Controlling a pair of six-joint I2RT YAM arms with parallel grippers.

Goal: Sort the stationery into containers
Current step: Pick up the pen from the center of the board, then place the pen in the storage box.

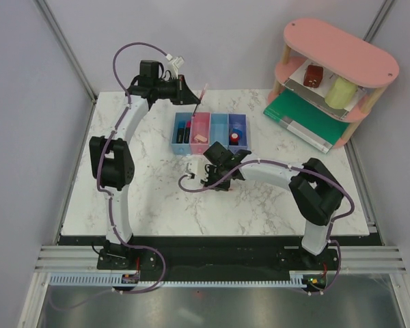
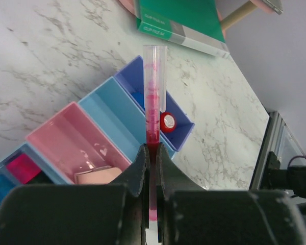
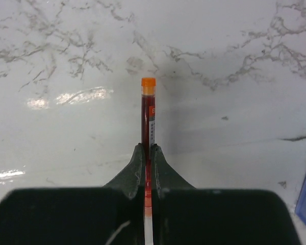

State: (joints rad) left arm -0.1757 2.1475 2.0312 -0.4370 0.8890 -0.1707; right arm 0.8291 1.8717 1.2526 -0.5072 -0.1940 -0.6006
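The four joined bins (image 1: pixel 219 121) stand at the back middle of the table. The leftmost light blue bin holds black markers (image 1: pixel 182 132). The pink bin holds a pinkish eraser (image 1: pixel 200 138). The dark blue bin holds small red and blue items (image 1: pixel 236 135). My left gripper (image 1: pixel 189 93) is raised behind the bins. In the left wrist view this gripper (image 2: pixel 152 153) is shut on a thin red pen (image 2: pixel 154 92) with a clear cap, over the bins (image 2: pixel 115 109). My right gripper (image 1: pixel 210 168) is low in front of the bins. In the right wrist view it (image 3: pixel 148 150) is shut on a red pen (image 3: pixel 148 112) with an orange cap.
A pink oval two-tier shelf (image 1: pixel 342 51) stands at the back right with a brown block (image 1: pixel 313 75) and a pale green cylinder (image 1: pixel 341 92) on it. A green folder (image 1: pixel 304 119) lies under it. Grey walls border the table on the left and at the back.
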